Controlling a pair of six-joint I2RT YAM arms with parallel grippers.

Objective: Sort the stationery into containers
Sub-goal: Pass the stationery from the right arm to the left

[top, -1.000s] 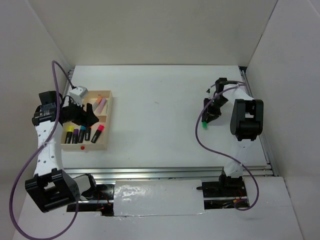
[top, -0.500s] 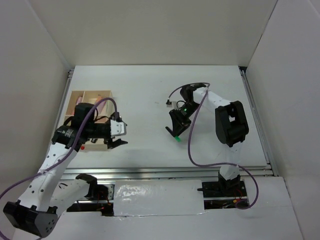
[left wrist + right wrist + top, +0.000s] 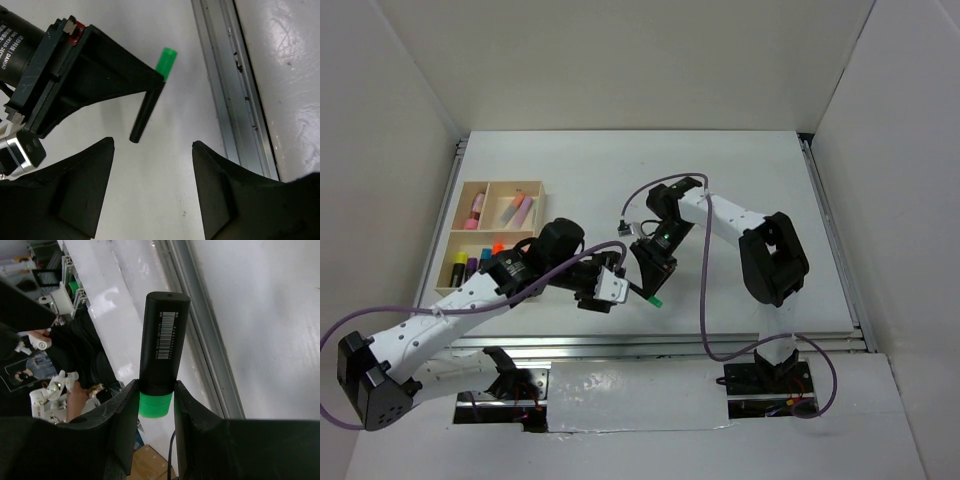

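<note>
Plastic, light and stiff, is what I am judging this marker (image 3: 162, 340) to be: a smooth black barrel with a green cap, not fragile, but looking slippery enough to swivel in a narrow pinch. The right fingers (image 3: 125, 430) are clamping it at the cap end with the barrel sticking out free. They are holding it over the counter (image 3: 620, 170) at about six o'clock, near the front rail. I would be taking hold across the middle of the barrel rather than by the cap, which may pull loose. The left fingers (image 3: 85, 190) are standing wide apart and gripping nothing, facing the marker from its nine o'clock side, near but not touching.

Counting: one marker is hanging in the right fingers, and one tray (image 3: 504, 183) is sitting at nine o'clock on the counter. In the tray, one pink marker is lying in the far-left compartment and two pastel ones are lying side by side in the far-right one. In the near compartment I am making out four caps: yellow, purple, a dark one and orange. The left arm (image 3: 450, 315) is covering part of that compartment, so more may be hiding.
</note>
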